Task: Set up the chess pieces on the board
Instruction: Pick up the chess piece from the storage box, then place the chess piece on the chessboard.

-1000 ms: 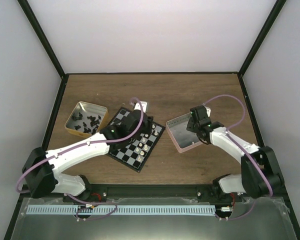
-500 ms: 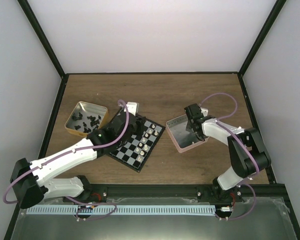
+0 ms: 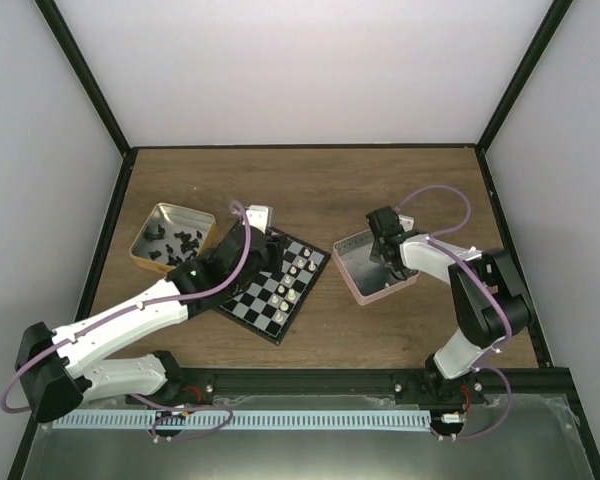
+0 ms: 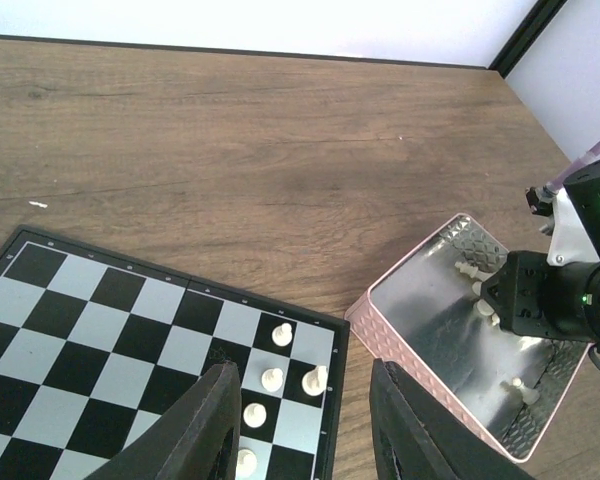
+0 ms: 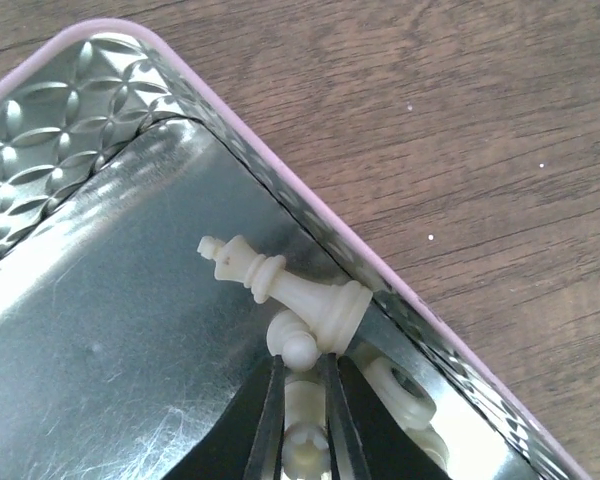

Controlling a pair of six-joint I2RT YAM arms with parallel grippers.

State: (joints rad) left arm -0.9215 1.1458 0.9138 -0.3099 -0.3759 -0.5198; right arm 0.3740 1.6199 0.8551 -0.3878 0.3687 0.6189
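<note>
While the right gripper [image 5: 300, 385] pinches a cream pawn [image 5: 295, 348] in the pink tray [image 5: 80, 100], it should lift straight, sparing the toppled taller piece [image 5: 290, 290]; the left gripper [image 4: 305, 430] hovers spread, empty, above the board [image 4: 100, 330].

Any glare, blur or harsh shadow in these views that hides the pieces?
Top external: even light, sharp, chess pieces very small. Left wrist: pink tray's metal floor glares; left fingers dark, soft. Right wrist: tray floor streaked with reflections, lying cream piece crisp, right fingers soft.
</note>
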